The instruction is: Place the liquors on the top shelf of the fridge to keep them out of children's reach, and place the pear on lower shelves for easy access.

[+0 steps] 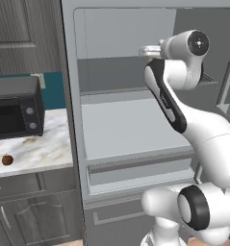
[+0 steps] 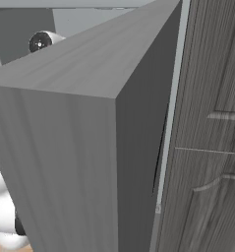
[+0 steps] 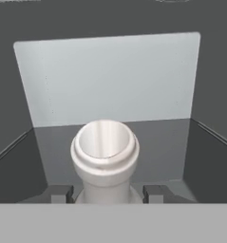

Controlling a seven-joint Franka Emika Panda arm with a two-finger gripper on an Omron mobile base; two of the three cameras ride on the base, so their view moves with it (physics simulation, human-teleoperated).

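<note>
1. Gripper [image 3: 105,194] pressed in on both sides of a pale bottle [image 3: 104,156], holding it high up, just below the neck, one dark fingertip [image 3: 60,193] on each side.
2. Bottle standing straight up, inside the fridge [image 1: 72,120], over the dark top shelf [image 3: 157,142]. Hard to tell if its bottom touches the shelf yet.
3. Could tip over if let go too high, since the bottle is tall and thin.
4. Could also get knocked down on the way out, if the fingertips drag on its sides.
5. Could bump the pale back wall [image 3: 110,80] if pushed too far in. Plenty of room there now, though.
6. Big grey fridge door [image 2: 65,147] right in front of the right base view, so a slip would be hard to spot from that side.
7. Pear [image 1: 7,159] sitting on the tabletop [image 1: 44,144], well apart from the fridge. Round, so likely to roll if nudged.
8. Counted, near to far: one gripper, two fingertips, one bottle, one top shelf.
9. Counted in the left base view: one pear, one black microwave [image 1: 15,108], one pale lower shelf [image 1: 131,129], more than one drawer [image 1: 140,168].
</note>
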